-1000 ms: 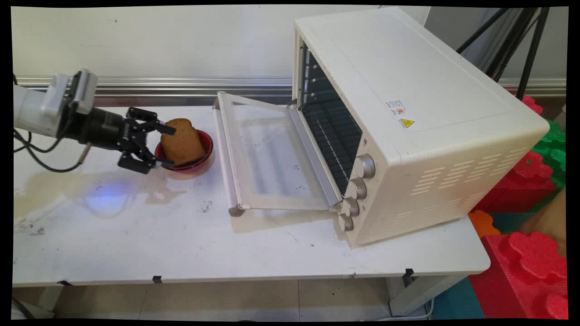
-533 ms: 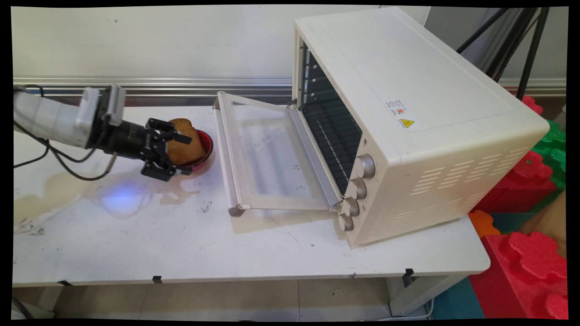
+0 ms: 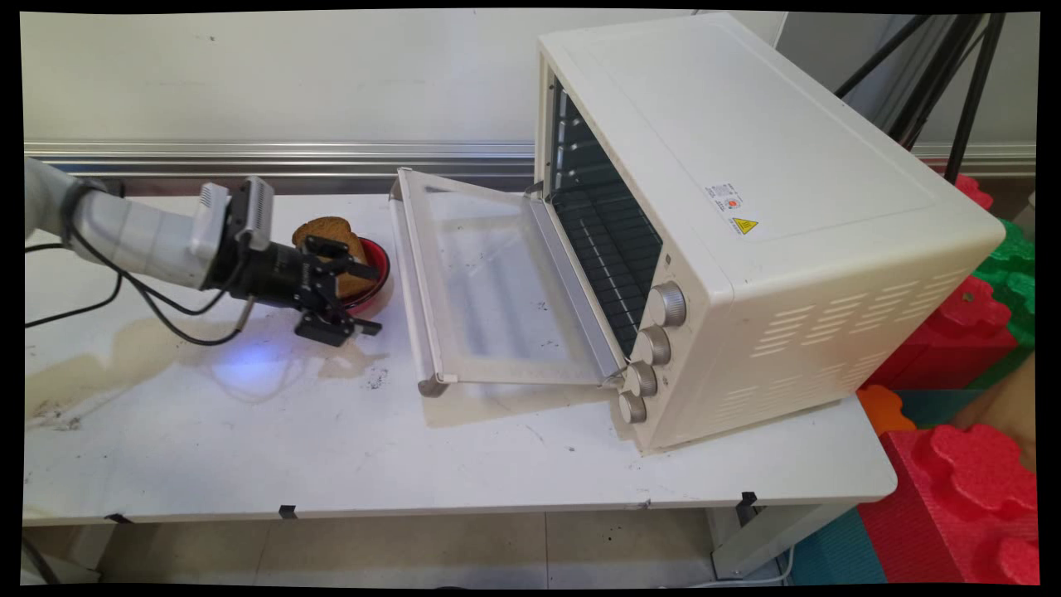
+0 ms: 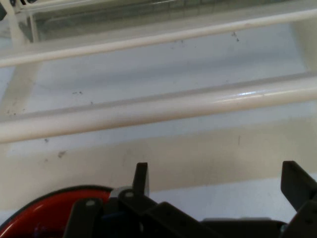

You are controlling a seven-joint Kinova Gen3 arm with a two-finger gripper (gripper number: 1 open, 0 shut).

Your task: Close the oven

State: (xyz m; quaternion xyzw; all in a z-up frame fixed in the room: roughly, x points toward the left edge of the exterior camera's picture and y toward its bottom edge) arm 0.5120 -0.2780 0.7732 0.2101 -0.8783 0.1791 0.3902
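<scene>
A brown slice of bread [image 3: 326, 233] stands on edge in a red bowl [image 3: 380, 258] on the white table, left of the oven's door. My gripper [image 3: 372, 300] is low over the bowl's near rim and points right toward the door, open. One finger reaches across the bowl in front of the bread, the other hangs over the table. In the hand view the gripper [image 4: 218, 181] has only bare table between its fingers. The red bowl [image 4: 39, 213] shows at the bottom left and the door's handle bar [image 4: 163, 110] lies ahead. The bread is hidden there.
A cream toaster oven [image 3: 746, 207] stands on the table's right half. Its glass door [image 3: 489, 282] is folded down toward the bowl, showing the dark rack inside. Red and green foam blocks [image 3: 961, 481] sit off the table's right end. Brownish stains mark the table's left.
The arm has swung right and slightly toward the near side, carrying the gripper from left of the bowl to over its near rim. The fingers stayed open; bread and bowl have not moved.
</scene>
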